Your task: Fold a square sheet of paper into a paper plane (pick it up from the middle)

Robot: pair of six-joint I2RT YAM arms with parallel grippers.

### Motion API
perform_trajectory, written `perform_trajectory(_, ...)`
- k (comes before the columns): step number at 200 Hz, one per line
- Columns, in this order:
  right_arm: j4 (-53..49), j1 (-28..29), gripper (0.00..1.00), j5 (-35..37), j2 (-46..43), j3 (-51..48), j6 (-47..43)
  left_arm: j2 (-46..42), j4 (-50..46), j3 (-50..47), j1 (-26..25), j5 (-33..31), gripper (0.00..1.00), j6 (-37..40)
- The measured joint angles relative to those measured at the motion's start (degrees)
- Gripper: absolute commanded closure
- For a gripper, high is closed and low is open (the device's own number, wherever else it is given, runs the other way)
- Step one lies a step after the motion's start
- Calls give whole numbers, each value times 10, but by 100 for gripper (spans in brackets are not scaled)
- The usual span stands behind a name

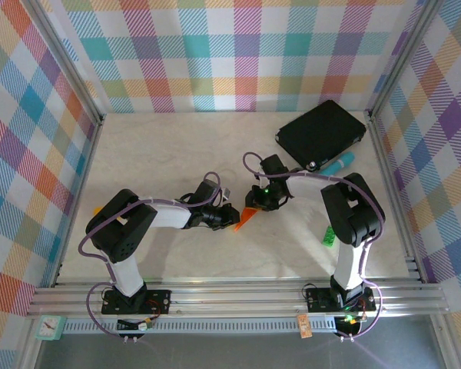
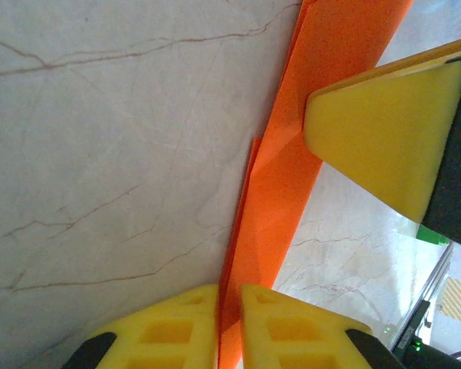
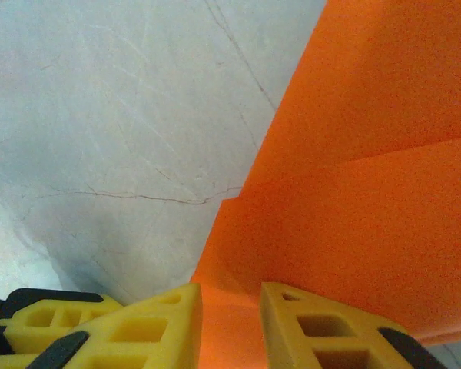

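Observation:
The square sheet of paper is folded into a narrow orange dart, the paper plane [image 1: 248,218], held just above the marble table [image 1: 161,154] near its middle. My left gripper [image 1: 232,217] comes from the left and is shut on the plane's thin folded edge [image 2: 292,154], with its yellow fingertips [image 2: 229,288] pinching it. My right gripper [image 1: 257,206] reaches down from the right, and one of its yellow fingers [image 2: 376,138] rests against the paper. In the right wrist view a wide orange flap [image 3: 369,154] runs between its fingertips [image 3: 230,288], which are still part open.
A black rectangular pad [image 1: 321,133] lies at the back right with a teal object [image 1: 340,163] beside it. A small green block [image 1: 329,234] sits by the right arm. Aluminium rails and checked walls border the table on three sides.

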Motion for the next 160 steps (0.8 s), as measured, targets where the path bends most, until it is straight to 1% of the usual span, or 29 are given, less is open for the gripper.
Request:
perform_trajectory(49,37,-3,72,-6,-10,-26,-1,-1,-10,5,0,-2,83,2)
perform_trajectory(72,44,-3,76,-6,-12,-33,-8,-10,-28,9,-7,-19,77,7)
perform_trajectory(92,47,-4,78,-5,-13,-36,-16,-40,-70,10,-10,-53,71,13)
perform_trajectory(104,49,-4,79,-5,-13,-37,-22,-62,-94,12,-10,-74,69,18)
perform_trajectory(121,49,-4,80,-5,-14,-37,-29,-87,-117,24,-10,-96,70,23)
perform_trajectory(160,48,-7,85,-2,-13,-39,-31,-97,-102,46,-21,-93,82,26)
